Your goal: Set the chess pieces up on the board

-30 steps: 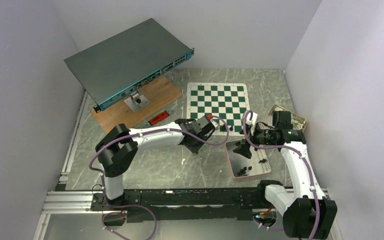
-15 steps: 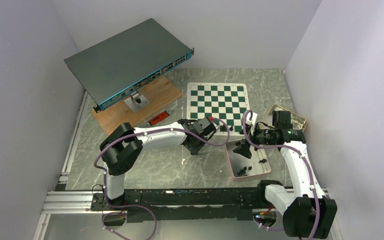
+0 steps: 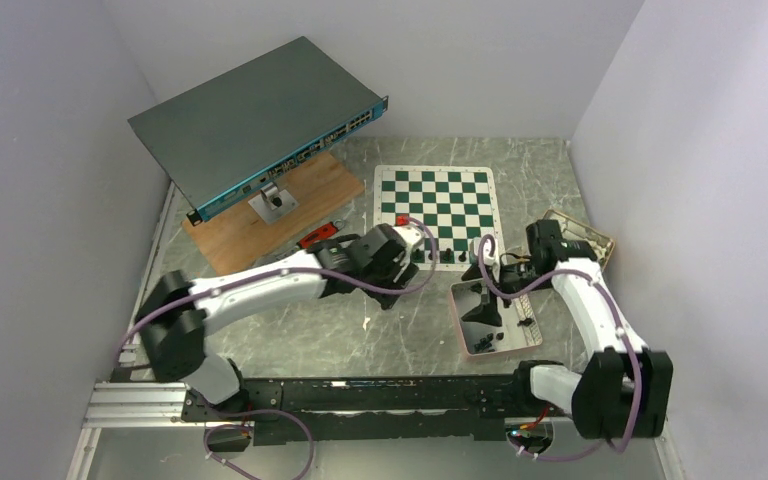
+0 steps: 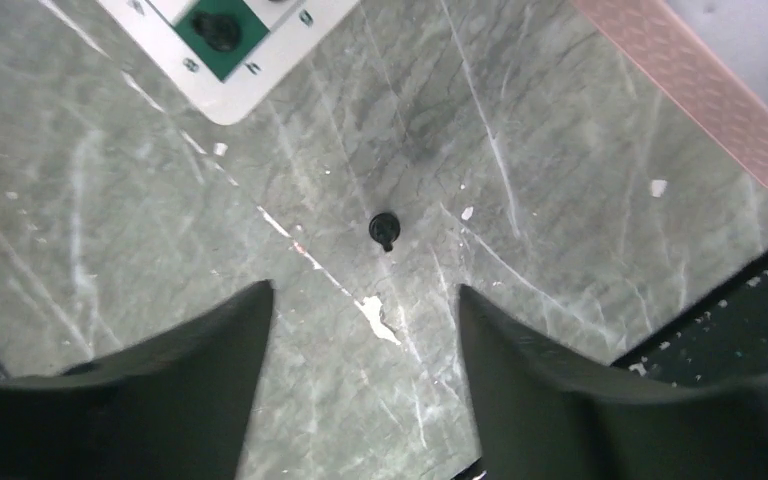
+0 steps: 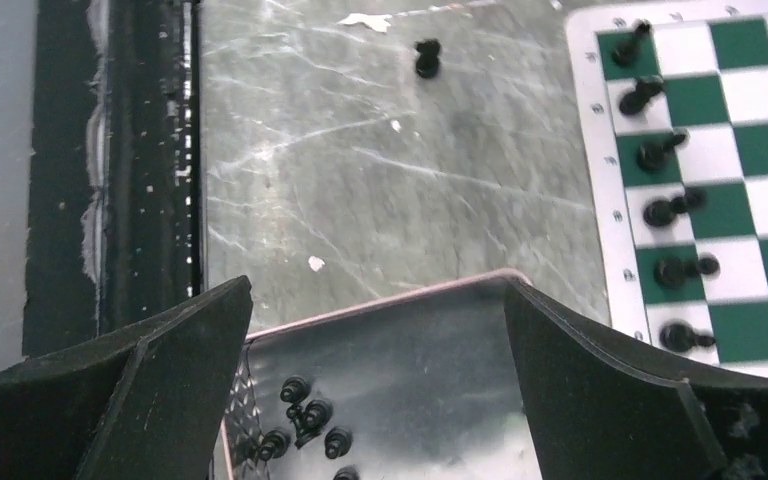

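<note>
Grey-green marbled table (image 3: 290,330), walled on three sides. Far left: a large grey network switch (image 3: 250,120), tilted on a stand over a wooden slab (image 3: 310,195). Right of it lies the board (image 3: 440,195), flat, green and white squares with a white border. Just off its near right corner sits a pinkish-rimmed metal tray (image 3: 454,318). Left gripper (image 4: 362,300) hangs low over bare table near the board's near left corner, fingers parted, nothing between them. Right gripper (image 5: 375,290) hovers over the tray's rim, fingers spread wide, also empty. Chess pieces (image 5: 665,210): six black ones stand in a line along the board's nearest row of squares, one per square. A small cluster of others (image 5: 305,415) lies in the tray. A lone piece (image 4: 384,230) sits on the table just ahead of the left fingers, clear of them and off the board; upright or toppled, cannot tell.
</note>
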Action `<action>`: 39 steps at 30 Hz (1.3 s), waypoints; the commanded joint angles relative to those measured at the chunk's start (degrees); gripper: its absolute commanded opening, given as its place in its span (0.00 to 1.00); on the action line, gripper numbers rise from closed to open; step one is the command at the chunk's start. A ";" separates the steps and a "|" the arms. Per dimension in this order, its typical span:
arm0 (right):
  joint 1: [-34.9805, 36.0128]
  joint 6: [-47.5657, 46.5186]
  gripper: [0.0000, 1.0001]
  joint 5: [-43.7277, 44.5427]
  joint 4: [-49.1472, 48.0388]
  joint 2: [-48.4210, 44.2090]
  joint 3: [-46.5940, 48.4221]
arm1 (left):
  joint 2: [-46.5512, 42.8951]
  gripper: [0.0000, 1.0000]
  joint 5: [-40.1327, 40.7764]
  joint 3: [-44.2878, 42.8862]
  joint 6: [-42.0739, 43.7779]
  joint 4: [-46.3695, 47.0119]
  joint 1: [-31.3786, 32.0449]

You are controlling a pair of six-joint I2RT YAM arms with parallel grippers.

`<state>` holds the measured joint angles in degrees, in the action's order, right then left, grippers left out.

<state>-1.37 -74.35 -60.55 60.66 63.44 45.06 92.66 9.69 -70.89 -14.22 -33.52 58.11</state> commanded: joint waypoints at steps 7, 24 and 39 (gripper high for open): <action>15.39 -29.49 0.86 2.90 9.57 15.88 16.23 | -25.17 1.00 -14.49 16.58 -1.14 12.77 -11.65; 37.84 -14.24 0.58 18.40 -4.63 36.66 31.52 | -33.95 1.00 -9.86 16.84 11.63 0.75 -17.24; 43.31 -8.96 0.41 25.08 -12.74 40.88 28.31 | -34.19 1.00 -5.25 17.04 11.84 0.47 -17.28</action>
<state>40.91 -84.73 -37.19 50.92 102.94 73.47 58.87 2.13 -52.53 -3.57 -32.67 41.06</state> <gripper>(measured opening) 0.430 0.996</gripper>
